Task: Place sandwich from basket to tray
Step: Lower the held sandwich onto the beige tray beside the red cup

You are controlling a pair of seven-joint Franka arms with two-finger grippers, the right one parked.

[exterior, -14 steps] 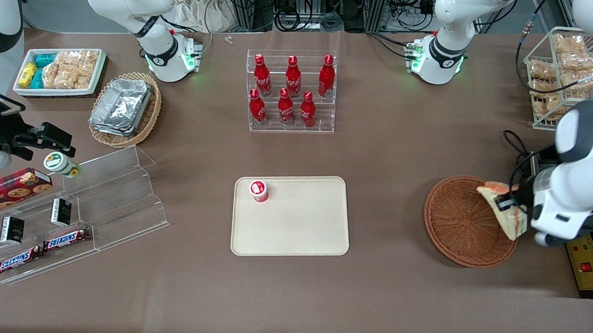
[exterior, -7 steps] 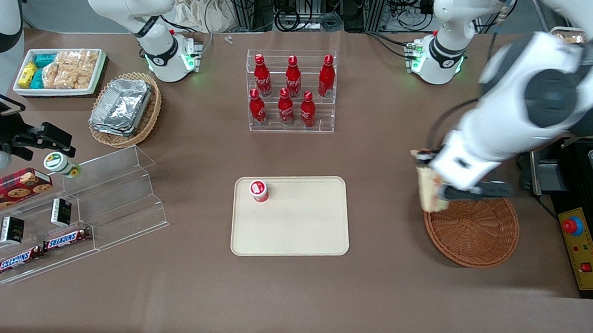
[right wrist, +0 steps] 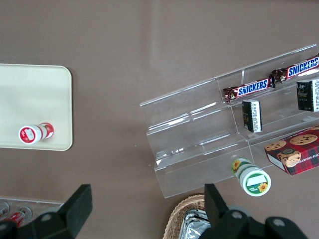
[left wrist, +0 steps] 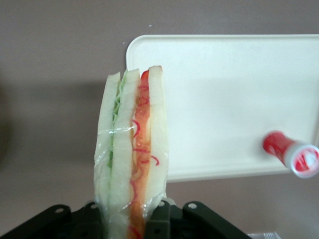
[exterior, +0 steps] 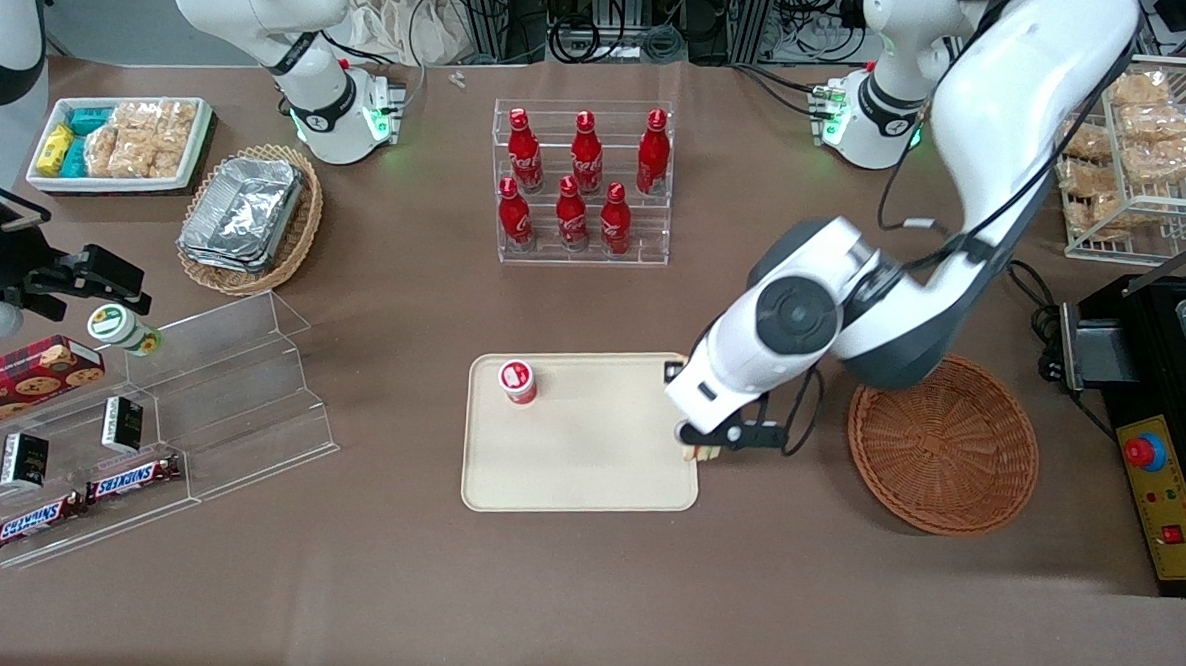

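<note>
Gripper hovering over the tray edge nearest the basket, jaws pinching the sandwich upright by its base, clear of any surface. Risking, on early release, a drop onto the rim and a tumble to the table; slick wrap possibly slipping. Basket holding nothing; tray carrying only a red-capped bottle.
</note>
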